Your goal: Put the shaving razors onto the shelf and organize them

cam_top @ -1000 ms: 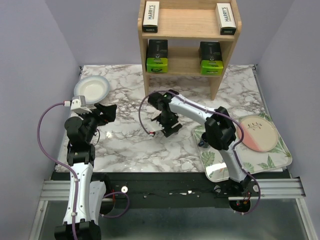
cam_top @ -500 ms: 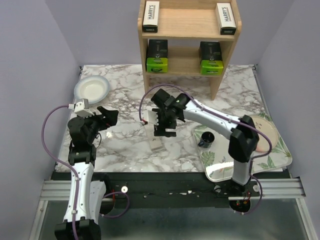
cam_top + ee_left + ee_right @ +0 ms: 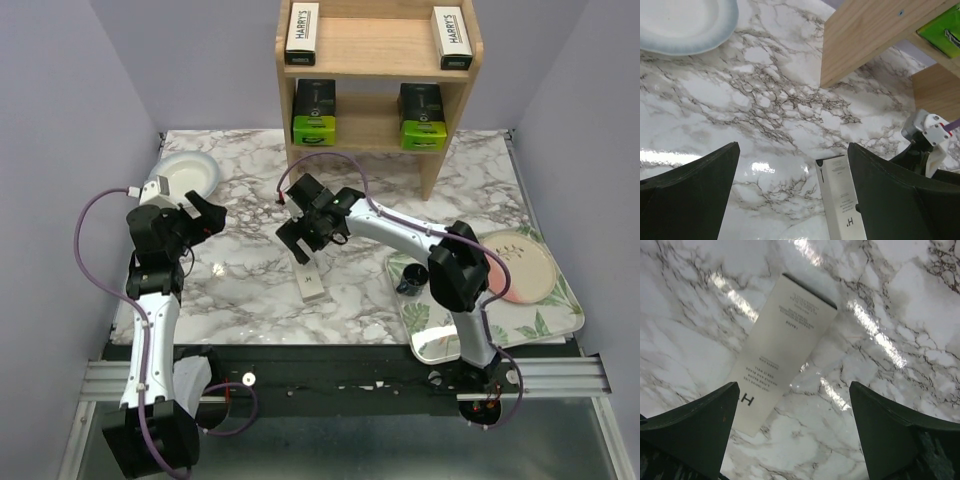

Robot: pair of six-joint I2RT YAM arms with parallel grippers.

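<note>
One white box (image 3: 310, 286) is off the shelf (image 3: 380, 50), lying flat, print up, on the marble table (image 3: 240, 290) in front of it. Right gripper (image 3: 298, 243) hovers just above its far end, fingers spread, nothing held. Left gripper (image 3: 205, 218) is also spread and empty, well to the left near the bowl (image 3: 184, 178). The box looks like light, stiff card, smooth-faced, probably dents if squeezed hard and slides on the glossy top. Take it across the narrow width near mid-length, light clamp. Top tier has two matching boxes (image 3: 302, 30) at the left and right ends with a bare gap between, the likely slot. Lower tier holds the two black-and-green packs (image 3: 313, 112). Watch the shelf side panels and those end boxes on approach. Cup (image 3: 411, 278), tray (image 3: 560, 322) and plate (image 3: 520, 265) sit off right, not in the path.
</note>
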